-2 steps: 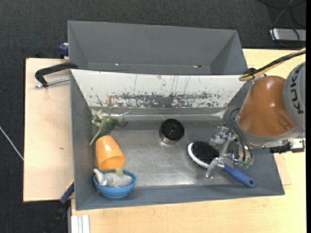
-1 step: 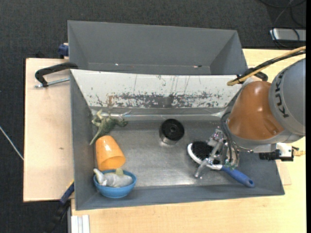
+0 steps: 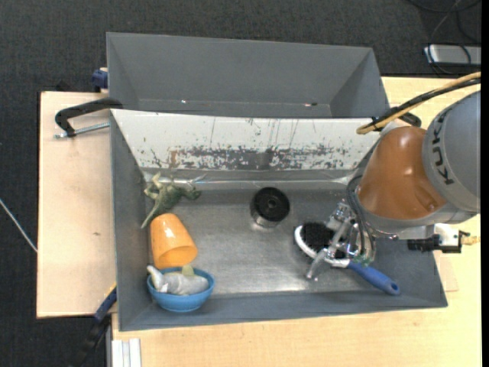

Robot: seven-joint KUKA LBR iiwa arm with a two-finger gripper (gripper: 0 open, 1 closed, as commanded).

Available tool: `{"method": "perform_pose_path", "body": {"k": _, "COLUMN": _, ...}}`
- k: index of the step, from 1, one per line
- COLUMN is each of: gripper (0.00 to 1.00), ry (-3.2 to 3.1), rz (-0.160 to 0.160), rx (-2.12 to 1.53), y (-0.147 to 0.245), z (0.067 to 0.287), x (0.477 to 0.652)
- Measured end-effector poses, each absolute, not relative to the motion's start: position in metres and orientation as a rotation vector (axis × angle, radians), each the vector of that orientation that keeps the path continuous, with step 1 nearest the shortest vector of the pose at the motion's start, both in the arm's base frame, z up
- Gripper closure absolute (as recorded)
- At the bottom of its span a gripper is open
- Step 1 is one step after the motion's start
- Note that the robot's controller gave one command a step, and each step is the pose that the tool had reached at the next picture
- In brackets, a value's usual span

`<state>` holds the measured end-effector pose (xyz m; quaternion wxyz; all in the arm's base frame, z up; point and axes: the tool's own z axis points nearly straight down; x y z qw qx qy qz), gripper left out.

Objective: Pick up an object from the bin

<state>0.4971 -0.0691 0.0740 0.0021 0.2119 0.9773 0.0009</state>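
The gripper point(image 3: 330, 252) is held low by the bin's point(image 3: 244, 270) front right corner, between a black-and-white thing point(image 3: 308, 237) and a blue handle point(image 3: 380, 279); its state cannot be told. Approach is judged in hand; closing on one is called for next.

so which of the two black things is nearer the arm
The white-rimmed black oval, right beside it at lower right; the round black puck sits apart at the centre of the bin.

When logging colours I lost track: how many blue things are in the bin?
2. A blue bowl at the view's lower left, beside the orange cup; a blue-handled tool at the lower right, by the hand. The arm may hide others.
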Motion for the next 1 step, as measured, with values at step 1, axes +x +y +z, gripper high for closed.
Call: {"method": "perform_pose_path", "body": {"k": 1, "gripper": 1.0, "ry": 3.063, "rz": 0.003, "rx": 0.666, "y": -0.069, "z": 0.0748, "x": 0.4981}}
